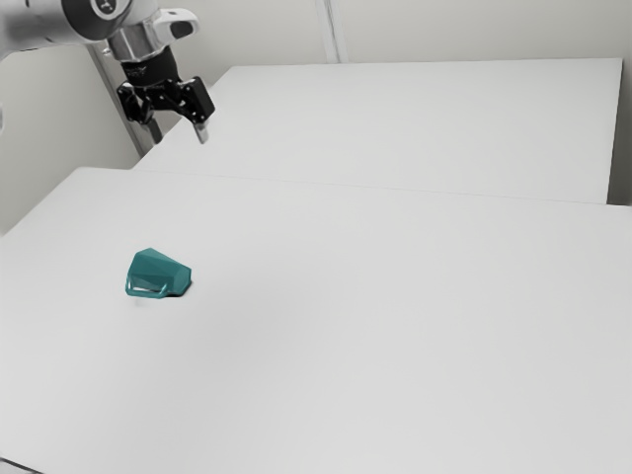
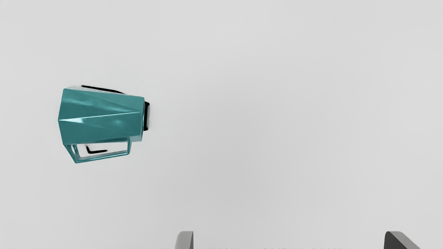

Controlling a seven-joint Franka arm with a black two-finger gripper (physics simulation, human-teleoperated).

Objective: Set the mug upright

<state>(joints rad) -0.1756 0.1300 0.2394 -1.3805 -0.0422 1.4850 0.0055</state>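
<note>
My gripper (image 1: 179, 134) hangs high over the far part of the table in the exterior view, well above the mug and apart from it. In the wrist view the gripper (image 2: 289, 240) is open, its two fingertips wide apart with nothing between them. The teal faceted mug (image 1: 158, 274) lies on its side on the white table, toward the exterior view's left. In the wrist view, the mug (image 2: 102, 116) shows its side wall and its angular handle; the inside of the mug is hidden.
The white table (image 1: 375, 326) stretches under the mug, and a second white surface (image 1: 425, 128) lies behind it. A thin dark line (image 1: 20, 466) crosses the exterior view's lower left corner. Pale walls stand behind.
</note>
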